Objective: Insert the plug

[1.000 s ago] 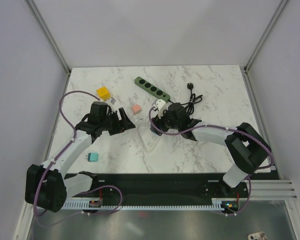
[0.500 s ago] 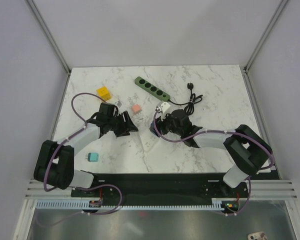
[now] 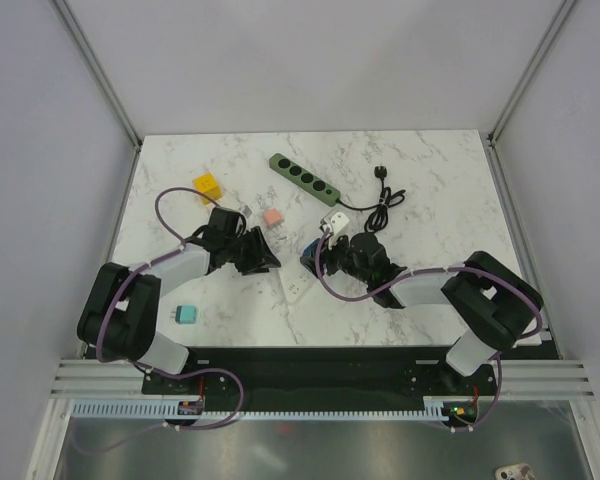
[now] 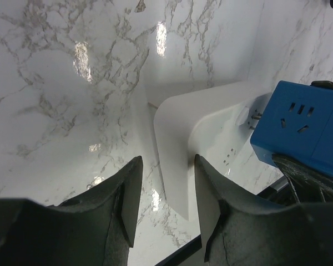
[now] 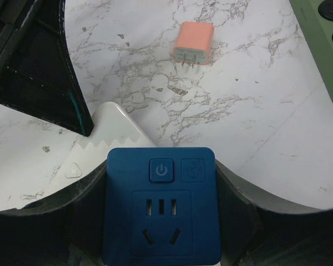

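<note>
My right gripper (image 5: 161, 188) is shut on a blue cube plug (image 5: 161, 205), its socket face toward the wrist camera. In the left wrist view the blue plug (image 4: 299, 127) hangs just above the white power strip (image 4: 200, 133), its metal prongs (image 4: 256, 114) close to the strip's face. My left gripper (image 4: 167, 191) is open, its fingers (image 4: 127, 199) either side of the strip's near end. In the top view the left gripper (image 3: 263, 258) and the right gripper (image 3: 315, 260) face each other over the white strip (image 3: 298, 287).
A pink charger (image 3: 272, 216) lies just behind the grippers, also in the right wrist view (image 5: 193, 41). A green power strip (image 3: 303, 177) with a black cable (image 3: 383, 200) lies at the back. A yellow block (image 3: 207, 184) is at back left, a teal block (image 3: 187, 314) at front left.
My left gripper has moved right and nearer, up to the white strip's end. My right gripper has stayed about where it was with the blue plug.
</note>
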`<action>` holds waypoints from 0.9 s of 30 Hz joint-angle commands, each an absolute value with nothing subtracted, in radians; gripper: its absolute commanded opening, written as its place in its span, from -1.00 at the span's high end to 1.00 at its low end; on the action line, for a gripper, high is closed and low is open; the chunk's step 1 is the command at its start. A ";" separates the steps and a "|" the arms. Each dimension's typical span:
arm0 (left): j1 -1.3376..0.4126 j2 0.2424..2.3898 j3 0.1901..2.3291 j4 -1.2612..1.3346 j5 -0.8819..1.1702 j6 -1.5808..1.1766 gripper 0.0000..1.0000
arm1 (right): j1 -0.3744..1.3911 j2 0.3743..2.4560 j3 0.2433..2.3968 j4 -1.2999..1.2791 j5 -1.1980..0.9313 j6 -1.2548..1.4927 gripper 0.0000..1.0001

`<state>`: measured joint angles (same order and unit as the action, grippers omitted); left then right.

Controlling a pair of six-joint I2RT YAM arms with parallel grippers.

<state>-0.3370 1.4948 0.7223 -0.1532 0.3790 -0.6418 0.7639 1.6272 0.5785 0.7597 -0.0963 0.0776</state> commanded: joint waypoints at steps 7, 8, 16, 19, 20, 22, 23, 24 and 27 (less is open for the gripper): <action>-0.339 1.555 0.736 -0.146 0.307 -0.644 0.06 | 0.799 1.831 0.612 0.400 -0.104 0.103 1.00; -0.339 1.557 0.736 -0.149 0.305 -0.646 0.07 | 0.799 1.833 0.611 0.411 -0.107 0.107 1.00; -0.341 1.559 0.727 -0.155 0.290 -0.643 0.13 | 0.857 1.789 0.407 0.704 0.044 0.198 1.00; -0.342 1.562 0.726 -0.161 0.288 -0.644 0.16 | 0.879 1.784 0.342 0.837 0.132 0.203 1.00; -0.344 1.563 0.726 -0.161 0.288 -0.644 0.15 | 0.884 1.789 0.327 0.913 0.143 0.199 1.00; -0.344 1.565 0.727 -0.169 0.285 -0.644 0.17 | 0.894 1.808 0.304 0.966 0.167 0.196 1.00; -0.344 1.563 0.727 -0.169 0.285 -0.643 0.17 | 0.900 1.813 0.299 1.001 0.184 0.198 1.00; -0.345 1.562 0.727 -0.172 0.284 -0.643 0.17 | 0.911 1.822 0.290 1.031 0.222 0.196 1.00; -0.347 1.554 0.719 -0.173 0.284 -0.646 0.20 | 0.969 1.864 0.244 1.155 0.309 0.193 1.00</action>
